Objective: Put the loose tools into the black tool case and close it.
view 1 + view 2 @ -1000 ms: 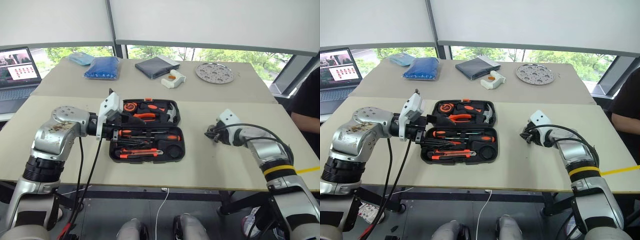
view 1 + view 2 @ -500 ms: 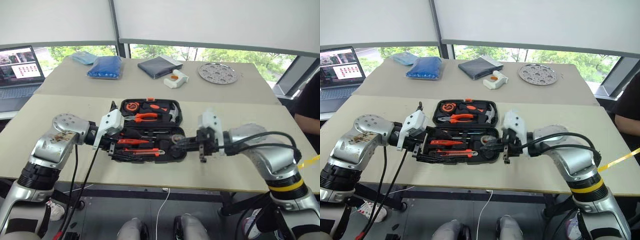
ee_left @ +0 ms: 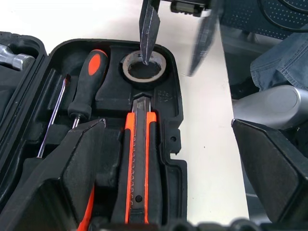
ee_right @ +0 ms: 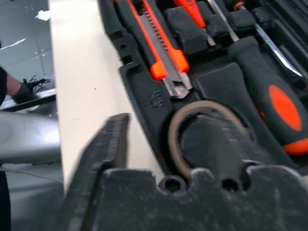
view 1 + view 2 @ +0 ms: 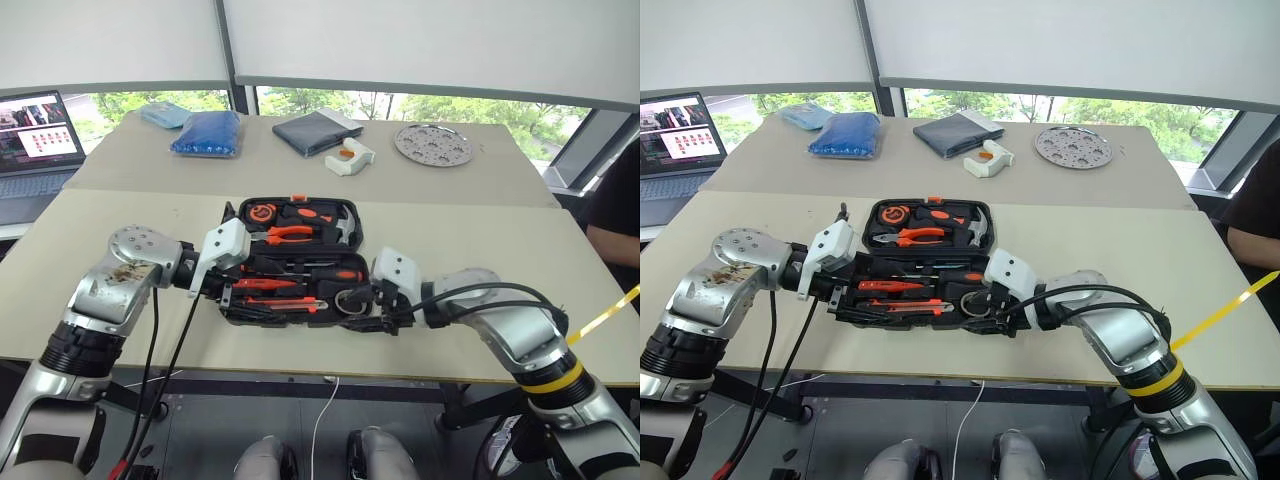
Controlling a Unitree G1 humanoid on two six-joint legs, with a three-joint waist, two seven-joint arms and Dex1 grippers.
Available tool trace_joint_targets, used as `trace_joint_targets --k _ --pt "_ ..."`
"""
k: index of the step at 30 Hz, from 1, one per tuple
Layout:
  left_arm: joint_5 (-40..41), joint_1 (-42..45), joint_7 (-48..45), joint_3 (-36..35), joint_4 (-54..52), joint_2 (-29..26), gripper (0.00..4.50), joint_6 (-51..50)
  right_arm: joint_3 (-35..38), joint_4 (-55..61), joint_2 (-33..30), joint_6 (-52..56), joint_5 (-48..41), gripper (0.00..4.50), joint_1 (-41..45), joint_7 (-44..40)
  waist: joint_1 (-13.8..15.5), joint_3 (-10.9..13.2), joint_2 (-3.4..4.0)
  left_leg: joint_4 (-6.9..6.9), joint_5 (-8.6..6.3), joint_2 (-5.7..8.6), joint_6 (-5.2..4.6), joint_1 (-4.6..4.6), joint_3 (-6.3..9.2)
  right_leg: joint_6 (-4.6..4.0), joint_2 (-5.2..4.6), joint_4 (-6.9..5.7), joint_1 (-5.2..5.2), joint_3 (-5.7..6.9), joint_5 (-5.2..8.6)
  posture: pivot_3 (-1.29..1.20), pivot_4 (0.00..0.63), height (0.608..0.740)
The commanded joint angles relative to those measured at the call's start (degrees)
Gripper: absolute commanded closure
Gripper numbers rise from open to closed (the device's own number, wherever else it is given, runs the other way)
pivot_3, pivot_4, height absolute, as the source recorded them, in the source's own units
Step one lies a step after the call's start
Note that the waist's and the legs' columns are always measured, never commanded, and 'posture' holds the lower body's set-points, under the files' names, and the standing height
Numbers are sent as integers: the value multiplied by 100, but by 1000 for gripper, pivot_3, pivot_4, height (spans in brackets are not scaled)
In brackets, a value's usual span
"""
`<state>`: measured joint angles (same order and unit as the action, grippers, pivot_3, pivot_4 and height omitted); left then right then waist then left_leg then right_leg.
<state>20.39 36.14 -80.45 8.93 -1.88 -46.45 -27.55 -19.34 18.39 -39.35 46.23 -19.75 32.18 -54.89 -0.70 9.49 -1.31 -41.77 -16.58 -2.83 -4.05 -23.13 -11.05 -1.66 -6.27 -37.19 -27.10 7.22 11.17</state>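
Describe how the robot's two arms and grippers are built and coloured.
Both arms have silver-grey metal shells with black joints and loose black cables. White blocks sit at the wrists. Left gripper and right gripper have black wedge fingers. The right forearm carries a yellow band; the left arm's shell just behind the wrist looks scuffed.

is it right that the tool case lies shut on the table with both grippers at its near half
Not shut: the black tool case lies open, tools in its recesses, as the left eye view shows. The left gripper and right gripper are indeed at its near half.
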Motion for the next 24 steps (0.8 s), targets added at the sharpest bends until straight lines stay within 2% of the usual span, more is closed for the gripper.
trace_joint_targets --k 1,5,8,11,14,15,16,21,24 --pt "33 14 58 -133 -81 -17 0 115 275 190 -106 -28 -143 1488 0 -107 0 0 0 0 0 0 0 0 0 0 -1 0 0 0 0 0 150 718" --pt "51 -125 208 -240 -128 -73 0 49 485 118 -162 -55 -250 1488 -4 -112 0 0 0 0 0 0 0 1 0 0 -1 0 0 -1 0 0 150 718" --pt "13 -427 452 -522 -69 -237 0 33 1024 -27 -192 -17 -478 2214 -46 -55 -12 0 0 0 0 -1 0 1 0 0 -1 0 0 -2 0 0 150 718" --pt "-78 -770 756 -867 184 -405 707 116 1342 -291 -323 -218 -414 3240 -149 -24 -7 0 0 1 0 -2 0 2 0 -1 -1 1 0 -1 0 0 150 718" --pt "-383 -956 1253 -1071 690 -466 1819 387 1472 -802 -356 -548 -160 4305 -148 143 -6 0 0 1 0 -1 0 4 0 0 -4 3 0 -1 0 0 150 718" --pt "-509 -967 1439 -1114 901 -459 2126 498 1480 -1021 -345 -718 -55 4485 -124 192 -6 0 0 1 0 -1 0 3 1 0 -6 3 0 0 0 0 150 718" --pt "-603 -956 1583 -1140 1084 -444 2605 577 1476 -1217 -319 -880 40 4500 -96 235 -5 0 0 1 -1 -1 0 4 0 0 -7 2 1 0 0 0 150 718" --pt "-1033 -757 2000 -931 1737 -297 4399 903 1121 -2232 22 -2109 720 4500 78 374 -5 0 -1 3 -1 0 1 1 -3 1 -6 2 -1 1 -1 0 150 718" --pt "-1221 -500 2133 -717 2003 -24 4465 988 937 -2615 273 -2582 986 4500 229 356 0 0 0 6 0 -1 1 -3 -6 -1 -4 1 -7 1 -1 0 150 718"
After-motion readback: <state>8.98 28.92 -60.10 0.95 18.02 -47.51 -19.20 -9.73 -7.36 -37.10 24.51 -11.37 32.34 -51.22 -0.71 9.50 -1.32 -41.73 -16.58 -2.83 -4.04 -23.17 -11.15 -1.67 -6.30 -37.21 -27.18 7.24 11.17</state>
